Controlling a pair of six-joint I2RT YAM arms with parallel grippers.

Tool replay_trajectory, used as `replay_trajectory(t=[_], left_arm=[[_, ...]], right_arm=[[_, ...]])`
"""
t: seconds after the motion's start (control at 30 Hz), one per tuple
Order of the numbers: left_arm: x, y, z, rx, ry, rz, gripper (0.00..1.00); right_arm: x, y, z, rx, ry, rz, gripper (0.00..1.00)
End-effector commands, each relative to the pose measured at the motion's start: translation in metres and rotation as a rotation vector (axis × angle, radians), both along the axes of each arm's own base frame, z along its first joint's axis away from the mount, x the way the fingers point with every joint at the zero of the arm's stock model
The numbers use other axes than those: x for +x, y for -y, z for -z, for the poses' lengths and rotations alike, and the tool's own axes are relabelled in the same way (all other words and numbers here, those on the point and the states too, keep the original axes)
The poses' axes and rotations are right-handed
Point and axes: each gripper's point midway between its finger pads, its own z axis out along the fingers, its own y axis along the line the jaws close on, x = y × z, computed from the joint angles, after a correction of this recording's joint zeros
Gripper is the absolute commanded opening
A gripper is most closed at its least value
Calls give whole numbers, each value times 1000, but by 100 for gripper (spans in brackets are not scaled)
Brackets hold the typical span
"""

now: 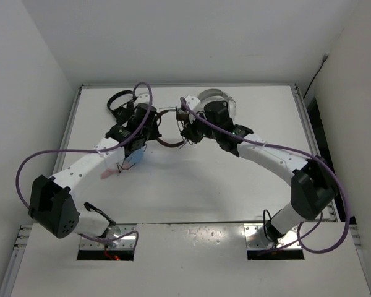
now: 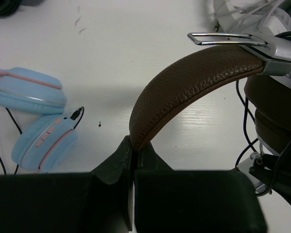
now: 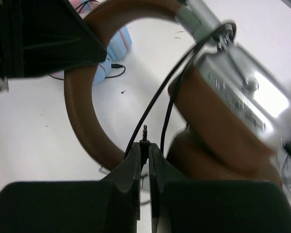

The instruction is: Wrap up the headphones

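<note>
The left tool [image 2: 133, 148] is pressed together on the headband [image 2: 184, 82] of the headphones [image 1: 170, 135], its two dark fingers pinching the lower end of the brown leather arch from both sides. The right tool [image 3: 145, 149] is also pressed together, nipping the plug [image 3: 145, 130] at the end of the thin black cable [image 3: 155, 102], whose metal tip sticks up just above the fingertips. From the plug the cable runs up in a loop to the silver earcup [image 3: 242, 92], which sits on the side of the headphones away from the left tool. The brown pads [image 3: 218, 126] lie stacked against each other under that earcup, just beside the right tool. In the top view the headphones hang between the two tools, over the far middle of the white table [image 1: 204, 179]; whether the cups touch it cannot be told. In the left wrist view a blue pair [image 2: 36, 121] with pink trim lies flat on the table to the left of the headphones, on the left arm's side, well apart from the headband. In the top view a black pair [image 1: 117, 102] lies beyond the blue one, left of the headphones, near the table's far edge. A white pair [image 1: 216, 99] sits just behind the headphones on the right arm's side, close to the silver earcup.
</note>
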Motion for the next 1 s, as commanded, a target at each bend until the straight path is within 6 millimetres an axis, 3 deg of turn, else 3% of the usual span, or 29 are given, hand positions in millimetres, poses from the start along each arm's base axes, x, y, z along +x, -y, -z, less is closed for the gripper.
replay_trajectory(t=[0.0, 0.27, 0.37, 0.53, 0.63, 0.77, 0.97], left_arm=[[1, 20, -42, -81, 121, 47, 0], [-12, 33, -15, -96, 45, 115, 0], [-14, 37, -3, -96, 11, 138, 0], [-17, 50, 16, -103, -49, 177, 0], [-19, 59, 32, -101, -95, 197, 0], [-21, 74, 46, -123, -144, 240, 0], [-15, 102, 46, -180, -166, 312, 0]], right_arm=[[18, -5, -22, 14, 51, 69, 0], [15, -20, -4, -69, 96, 42, 0], [12, -5, 25, -140, 81, 68, 0], [3, 13, 33, -166, 98, 104, 0], [1, 32, 48, -197, 74, 134, 0], [-6, 54, 56, -219, 66, 160, 0], [-4, 80, 45, -208, 75, 214, 1]])
